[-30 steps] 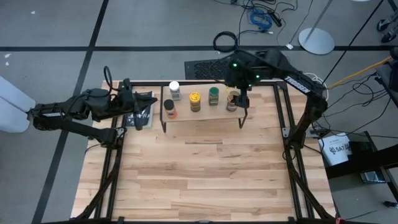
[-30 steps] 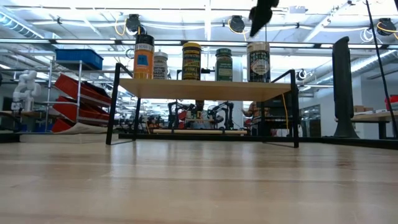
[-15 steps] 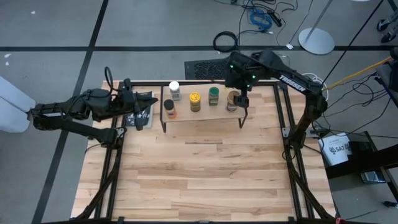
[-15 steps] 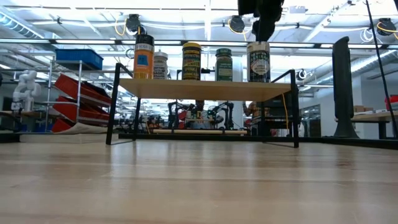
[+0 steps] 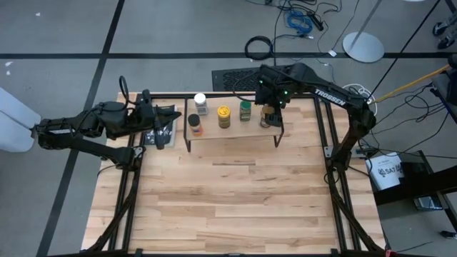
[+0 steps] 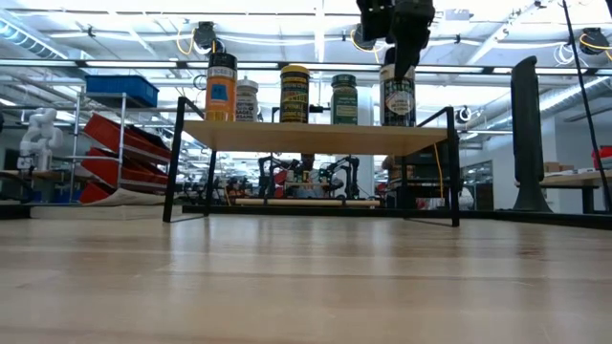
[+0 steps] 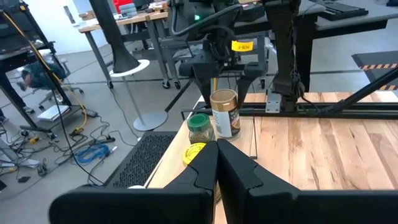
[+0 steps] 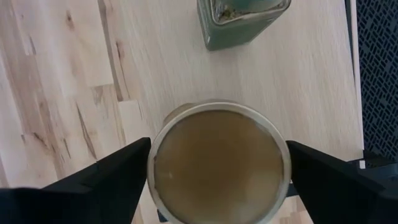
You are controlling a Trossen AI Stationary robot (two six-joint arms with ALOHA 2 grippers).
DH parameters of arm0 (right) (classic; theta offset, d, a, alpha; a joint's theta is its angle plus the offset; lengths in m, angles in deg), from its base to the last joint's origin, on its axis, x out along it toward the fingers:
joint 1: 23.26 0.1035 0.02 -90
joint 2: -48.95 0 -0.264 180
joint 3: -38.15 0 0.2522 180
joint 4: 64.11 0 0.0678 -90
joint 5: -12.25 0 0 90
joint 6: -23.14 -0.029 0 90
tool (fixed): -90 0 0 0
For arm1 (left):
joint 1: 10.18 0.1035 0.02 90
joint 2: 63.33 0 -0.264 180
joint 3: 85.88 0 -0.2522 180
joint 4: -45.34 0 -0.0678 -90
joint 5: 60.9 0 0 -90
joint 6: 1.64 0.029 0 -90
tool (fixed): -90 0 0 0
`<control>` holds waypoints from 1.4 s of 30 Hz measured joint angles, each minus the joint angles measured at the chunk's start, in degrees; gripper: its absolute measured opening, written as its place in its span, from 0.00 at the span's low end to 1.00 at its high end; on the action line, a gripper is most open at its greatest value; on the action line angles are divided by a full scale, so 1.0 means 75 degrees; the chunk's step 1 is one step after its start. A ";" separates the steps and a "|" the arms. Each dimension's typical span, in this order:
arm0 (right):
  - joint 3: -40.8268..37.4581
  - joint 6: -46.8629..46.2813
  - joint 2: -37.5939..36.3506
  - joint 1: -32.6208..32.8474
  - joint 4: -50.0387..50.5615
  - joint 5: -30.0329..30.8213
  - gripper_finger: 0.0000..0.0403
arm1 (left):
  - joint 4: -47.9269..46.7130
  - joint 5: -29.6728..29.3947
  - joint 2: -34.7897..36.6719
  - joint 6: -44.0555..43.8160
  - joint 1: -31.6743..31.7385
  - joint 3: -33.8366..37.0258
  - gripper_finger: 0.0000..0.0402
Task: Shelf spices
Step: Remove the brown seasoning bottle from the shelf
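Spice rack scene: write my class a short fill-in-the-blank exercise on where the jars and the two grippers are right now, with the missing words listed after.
1. All ____ spice jars stand on the shelf.
2. The right gripper is above the jar with the ____ lid, its fingers open on either side.
3. The left gripper waits beside the shelf, fingers ____.
4. The green-lidded jar stands between the tan-lidded jar and the ____-lidded jar.

Missing words: five; tan; shut; yellow

I count five small cylindrical spice jars, one each with a white lid [image 5: 200, 99], a dark lid on an orange body [image 5: 193, 121], a yellow lid [image 5: 223, 112], a green lid [image 5: 245, 106] and a tan lid [image 8: 219, 163]. I see one low rack with a light wood plank top on black rod legs [image 5: 232, 133]. I also count one flat black packet [image 5: 158, 135] on the tabletop.
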 joint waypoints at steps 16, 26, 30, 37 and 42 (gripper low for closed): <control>0.0028 -0.0409 0.0000 0.0071 0.0117 -0.0020 0.65 | 0.0003 -0.0001 0.0000 0.0009 0.0000 0.0000 0.04; 0.0836 -0.1044 0.0003 0.0855 0.0792 -0.0058 0.66 | -0.0006 0.0000 0.0000 0.0009 0.0000 0.0000 0.04; 0.0958 -0.1551 -0.0243 0.1277 0.0767 -0.0560 0.67 | -0.0027 -0.0003 0.0000 0.0006 0.0000 0.0000 0.04; 0.0952 -0.2883 -0.0970 0.2156 0.0775 -0.0619 0.67 | -0.0095 -0.0002 0.0000 -0.0029 0.0000 -0.0003 0.04; 0.0923 -0.4066 -0.1504 0.3140 0.0758 -0.0404 0.67 | -0.0096 0.0000 -0.0003 -0.0047 0.0000 -0.0003 0.04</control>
